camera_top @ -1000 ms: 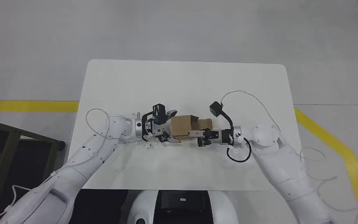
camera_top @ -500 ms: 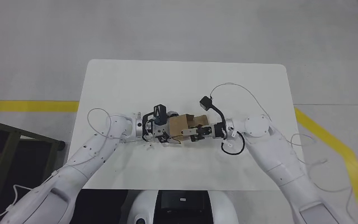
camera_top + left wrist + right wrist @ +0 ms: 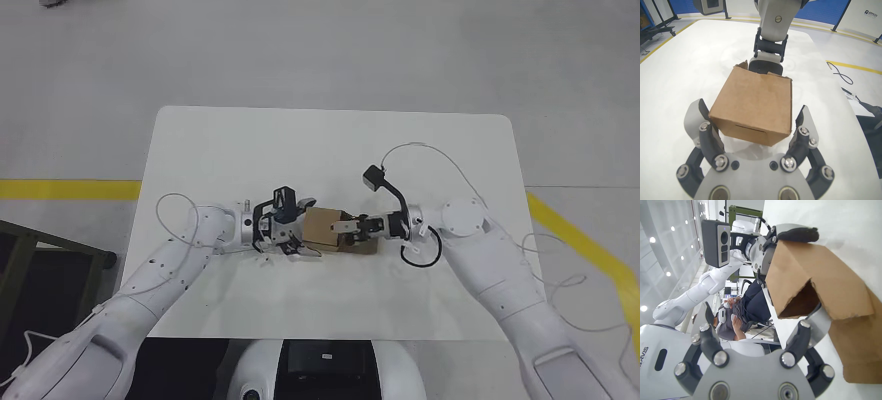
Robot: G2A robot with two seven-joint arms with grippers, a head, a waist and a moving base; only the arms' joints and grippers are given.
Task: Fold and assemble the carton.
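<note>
1. The carton [image 3: 333,230] sits on the white tabletop [image 3: 450,160], just below the centre of the top frame, between the two claws.
2. The left claw [image 3: 292,241] is at the carton's left end in that frame, fingers apart and straddling the closed end. One finger [image 3: 696,115] touches a corner, and the other [image 3: 804,121] is just beside the opposite corner.
3. The right claw [image 3: 352,230] is at the carton's right end, also spread. One finger [image 3: 817,317] is tucked inside the open end under a ragged flap, and the other [image 3: 708,315] stands free of the cardboard.
4. The end facing the left claw shows a thin slit [image 3: 750,128].
</note>
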